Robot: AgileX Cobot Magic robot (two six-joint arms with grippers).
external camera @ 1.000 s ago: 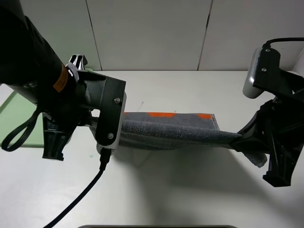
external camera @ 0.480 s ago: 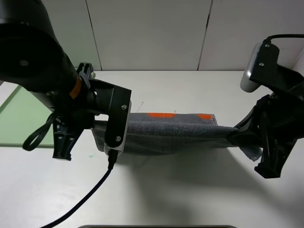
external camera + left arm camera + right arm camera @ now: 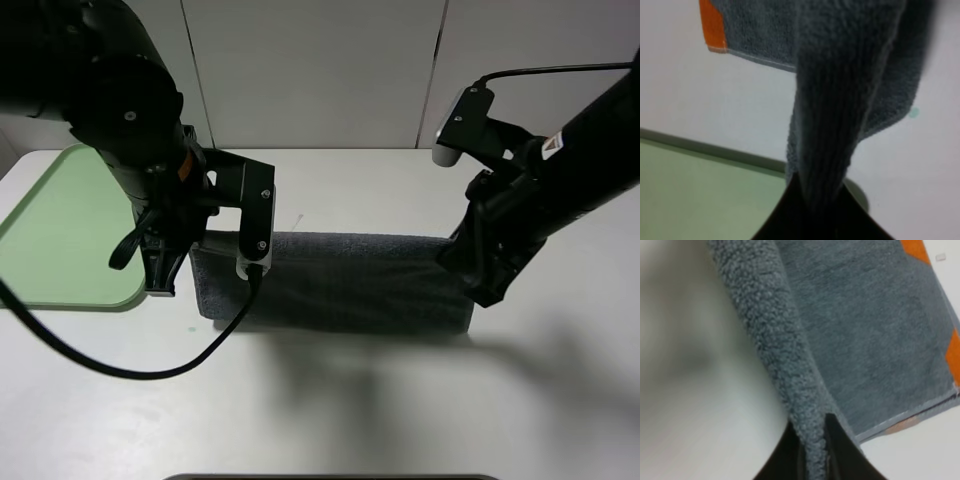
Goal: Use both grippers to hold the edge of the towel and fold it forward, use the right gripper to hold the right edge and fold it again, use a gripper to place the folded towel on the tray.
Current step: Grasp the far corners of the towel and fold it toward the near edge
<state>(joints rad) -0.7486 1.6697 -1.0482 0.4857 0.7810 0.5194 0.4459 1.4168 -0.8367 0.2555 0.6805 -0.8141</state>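
Towel [image 3: 350, 285], one, grey, folded on counter [image 3: 380, 400] between two pincers, left pincer [image 3: 821, 197] and right pincer [image 3: 815, 436] each clamped tight on an end; tray [image 3: 60, 230], one, green, near left end.

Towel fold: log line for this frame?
phase: first fold | left claw: shut on towel | right claw: shut on towel | tray: unused
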